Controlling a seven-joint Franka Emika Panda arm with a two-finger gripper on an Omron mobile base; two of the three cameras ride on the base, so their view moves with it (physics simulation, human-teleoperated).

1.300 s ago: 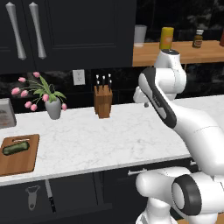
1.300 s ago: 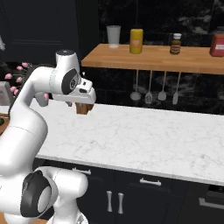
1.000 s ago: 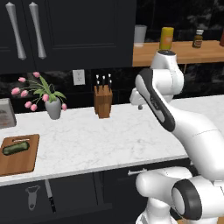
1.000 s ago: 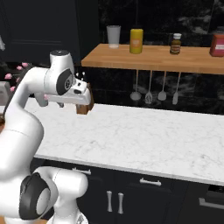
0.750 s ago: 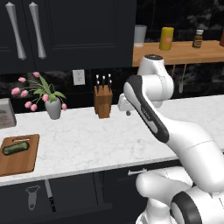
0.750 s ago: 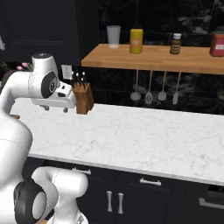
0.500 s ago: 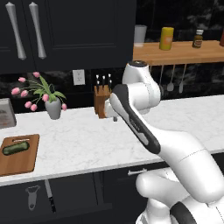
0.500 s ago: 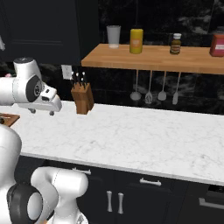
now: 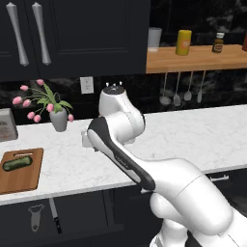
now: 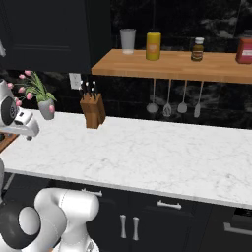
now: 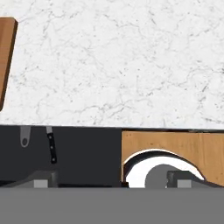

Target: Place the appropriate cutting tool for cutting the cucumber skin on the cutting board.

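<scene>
White marble counter (image 9: 202, 130) across the width of both base views, dark cabinet fronts below, black wall behind. Wooden shelf (image 10: 172, 66) above the right stretch, carrying a pale cup (image 10: 128, 41), a yellow canister (image 10: 153, 46), a small brown jar (image 10: 197, 49) and a red container (image 10: 244, 50); ladles and spoons (image 10: 169, 98) hung beneath it. White arm (image 9: 125, 154) bent over the counter's front edge, wrist angled down toward the left end. Gripper (image 11: 109, 180) seen in the hand view as two dark tips low in the picture, well apart from each other, nothing between them; how wide the spread, cannot tell for sure.

Cutting board (image 9: 19, 171) flat at the counter's left end, close to the front edge; cucumber (image 9: 17, 162) lying on its rear part. Wooden knife block (image 10: 92, 110) upright near the wall in the right base view. Vase of pink flowers (image 9: 58, 118) by the wall, a grey box (image 9: 6, 124) to its left.

Peeler (image 9: 35, 217) in the open dark drawer below the board, forked head up, handle down. Dark-handled knife (image 9: 54, 217) just beside it to the right, blade up, apart from it. Both also in the hand view, below the counter edge: peeler (image 11: 25, 136) left, knife (image 11: 51, 146) right.
</scene>
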